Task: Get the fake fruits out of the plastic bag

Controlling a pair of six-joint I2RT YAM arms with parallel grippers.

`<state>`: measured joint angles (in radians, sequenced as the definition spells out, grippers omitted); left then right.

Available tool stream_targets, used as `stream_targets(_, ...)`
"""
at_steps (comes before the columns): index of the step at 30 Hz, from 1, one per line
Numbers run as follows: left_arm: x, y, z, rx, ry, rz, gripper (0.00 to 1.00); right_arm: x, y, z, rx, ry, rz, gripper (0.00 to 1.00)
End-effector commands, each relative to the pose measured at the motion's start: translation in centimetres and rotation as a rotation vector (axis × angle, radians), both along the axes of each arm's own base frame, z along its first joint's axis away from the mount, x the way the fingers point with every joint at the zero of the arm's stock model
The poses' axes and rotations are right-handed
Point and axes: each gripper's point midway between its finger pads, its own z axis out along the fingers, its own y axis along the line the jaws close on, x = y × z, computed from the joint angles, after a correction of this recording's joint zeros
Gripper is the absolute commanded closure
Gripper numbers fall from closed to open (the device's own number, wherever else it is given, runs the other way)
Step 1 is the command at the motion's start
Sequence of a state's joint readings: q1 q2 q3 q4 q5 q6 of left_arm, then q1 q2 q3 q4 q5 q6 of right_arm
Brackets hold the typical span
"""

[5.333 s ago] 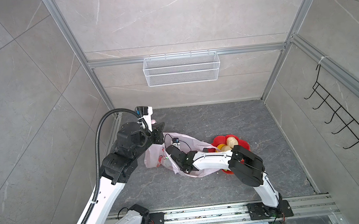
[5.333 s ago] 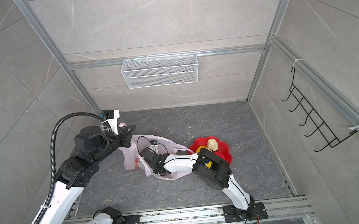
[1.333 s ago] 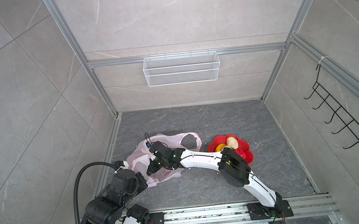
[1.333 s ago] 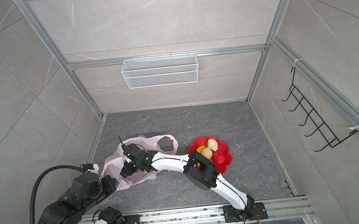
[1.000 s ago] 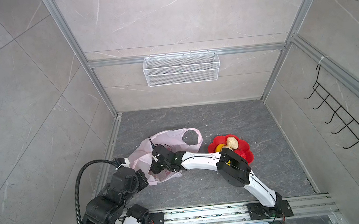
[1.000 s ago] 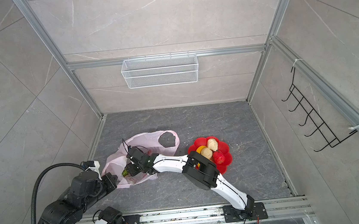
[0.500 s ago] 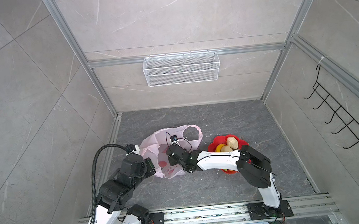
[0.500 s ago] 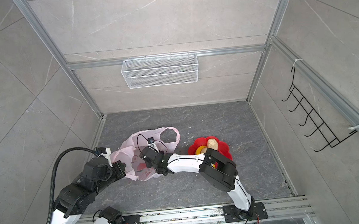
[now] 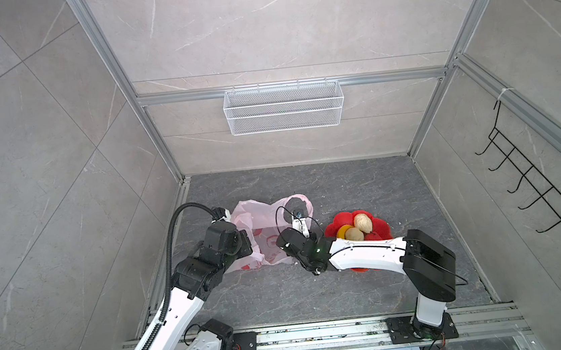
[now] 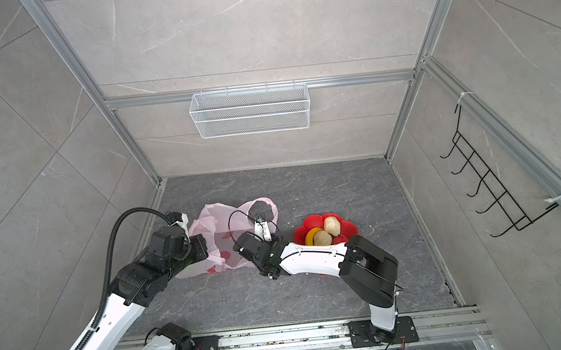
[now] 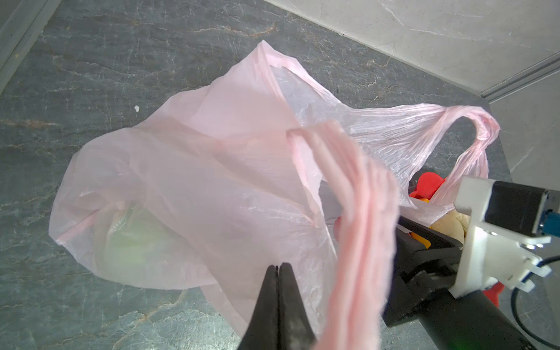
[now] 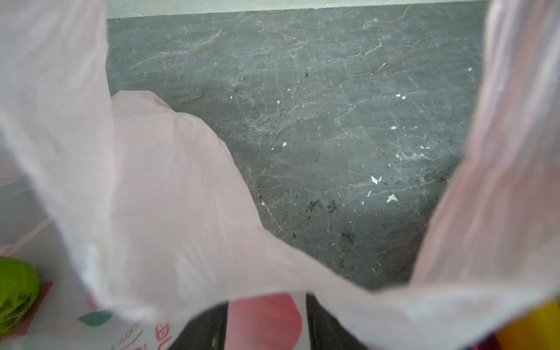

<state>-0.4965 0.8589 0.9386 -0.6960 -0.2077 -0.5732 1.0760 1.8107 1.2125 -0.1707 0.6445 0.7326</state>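
At lower centre, left gripper [image 9: 246, 245] pinched shut on the plastic bag [image 9: 262, 216], my right gripper [image 9: 283, 243] gropes inside half-spread, hold unclear; green ball [image 12: 15, 291] next.

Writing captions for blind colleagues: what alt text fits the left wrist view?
A pale-pink plastic bag lies on a grey floor, the left gripper apparently pinching it with shut jaws. A green fruit shows faintly inside; the right arm reaches in.

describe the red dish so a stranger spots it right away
On the dark grey floor, look right of the pale-pink bag. The dish lies there, partly hidden by the right arm: bright red, flower-shaped rim, beige fruits inside.
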Motion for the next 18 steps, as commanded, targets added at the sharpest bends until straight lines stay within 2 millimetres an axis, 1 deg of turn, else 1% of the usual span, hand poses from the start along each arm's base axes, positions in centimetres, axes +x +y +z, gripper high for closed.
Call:
stream_targets(1, 0.8, 0.2, 3.2, 0.004, -0.107, -0.006, 1.0, -1.1, 0.6, 3.5, 0.055, -0.001, 0.093, 0.48)
stream_targets(3, 0.4, 0.5, 3.1, -0.003, -0.106, 0.002, 1.0, -1.7, 0.4, 5.2, 0.024, 0.022, 0.134, 0.43)
stream_targets(6, -0.5, 0.9, 3.0, -0.023, -0.095, 0.011, 1.0, -2.0, 0.1, 6.9, -0.033, 0.085, 0.2, 0.33)
stream_targets(9, -1.7, 1.6, 3.1, -0.042, -0.098, 0.027, 1.0, -1.5, 0.1, 8.0, -0.026, 0.147, 0.267, 0.29)
stream_targets(11, -2.5, 2.0, 3.2, -0.053, -0.105, 0.035, 1.0, -0.8, 0.6, 8.9, -0.019, 0.147, 0.307, 0.27)
stream_targets(15, -3.9, 2.8, 2.9, -0.068, -0.104, 0.045, 1.0, 0.6, 2.3, 9.2, -0.069, 0.142, 0.401, 0.27)
stream_targets(18, -4.3, 2.9, 2.8, -0.075, -0.104, 0.047, 1.0, 1.5, 3.6, 8.7, -0.104, 0.141, 0.454, 0.27)
